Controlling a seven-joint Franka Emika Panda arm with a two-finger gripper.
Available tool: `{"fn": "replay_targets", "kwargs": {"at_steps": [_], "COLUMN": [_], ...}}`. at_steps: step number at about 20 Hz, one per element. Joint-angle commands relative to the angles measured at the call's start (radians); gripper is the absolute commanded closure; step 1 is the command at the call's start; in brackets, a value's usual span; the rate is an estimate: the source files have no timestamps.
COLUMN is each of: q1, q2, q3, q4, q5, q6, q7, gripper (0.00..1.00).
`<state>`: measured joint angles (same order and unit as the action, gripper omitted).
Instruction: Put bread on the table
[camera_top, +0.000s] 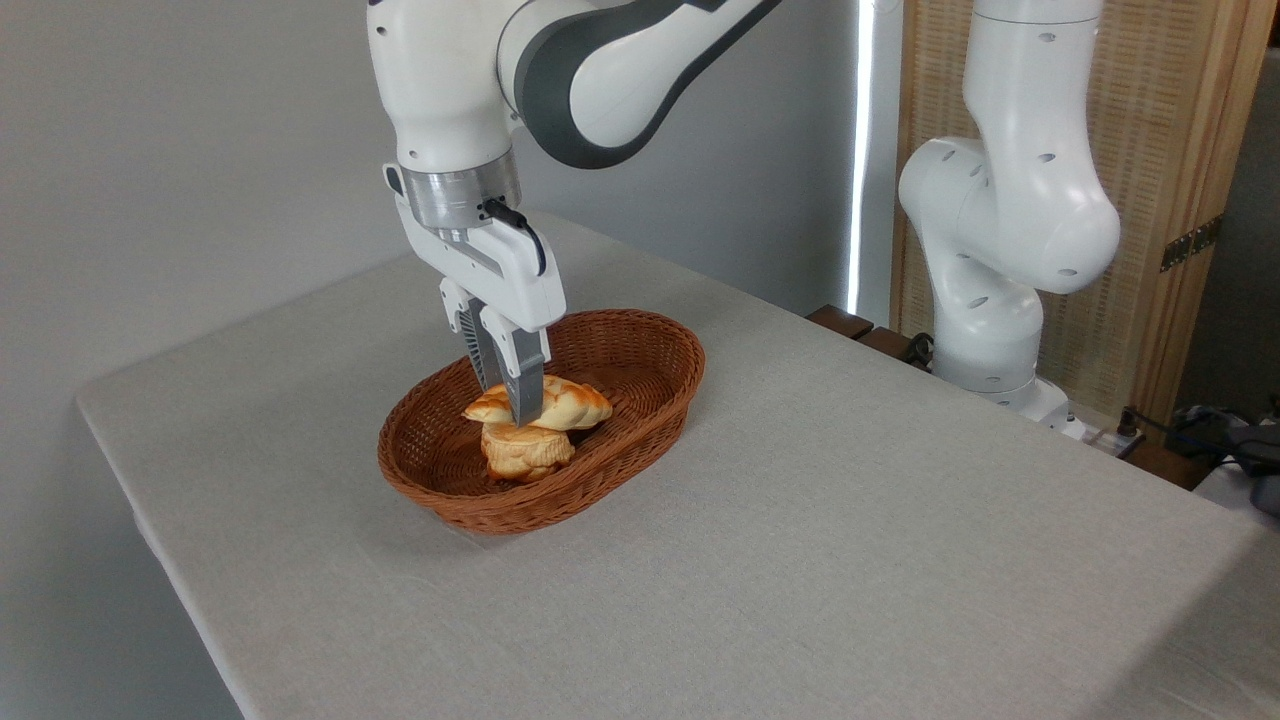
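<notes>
- Grey cloth covers the bench (800, 520), a large rectangular surface that fills most of the view, with a plain grey wall behind it on the left.
- Toward the left-centre of the bench sits a brown oval wicker basket (640, 345), resting flat on the cloth.
- Two bread pieces lie inside the basket: the bread (572, 402), a long, pointed, golden-brown loaf with a braided glossy top, and a paler, chunkier bread piece (522, 452) beneath it.
- The bread lies across the top of the chunkier piece, so it sits raised above the basket floor, about level with the rim, its right tip pointing toward the basket's far right wall.
- The white robot arm (470, 80) comes down from the top of the frame, its wrist pointing almost straight down over the basket.
- The end effector (515, 400) reaches into the basket, and its fingers (526, 385) are at the left half of the bread.
- The fingers stand close together with the near one in front of the loaf; whether they actually clamp the bread cannot be told from this angle.
- The robot's base column (1000, 230) stands at the far right edge of the bench, well apart from the basket.
- Behind the base is a wooden-framed woven screen (1150, 150), and dark cables (1200, 430) lie at the right edge.
- Bench cloth surrounds the basket on every side.
</notes>
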<state>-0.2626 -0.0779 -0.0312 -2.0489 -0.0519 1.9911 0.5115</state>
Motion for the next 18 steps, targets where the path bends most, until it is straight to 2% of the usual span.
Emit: {"fn": "replay_targets", "kwargs": {"at_steps": [1, 7, 14, 18], "q1": [0.005, 0.005, 0.005, 0.006], "q2": [-0.017, -0.03, -0.03, -0.026], "q3": [0.017, 0.089, 0.203, 0.272], "q4": [0.03, 0.099, 0.144, 0.144], "q5": [0.01, -0.002, 0.004, 0.006], "q6": [-0.009, -0.084, -0.089, -0.091], "q7": [0.009, 0.018, 0.047, 0.122], "gripper": [0.71, 0.7, 0.7, 0.7]}}
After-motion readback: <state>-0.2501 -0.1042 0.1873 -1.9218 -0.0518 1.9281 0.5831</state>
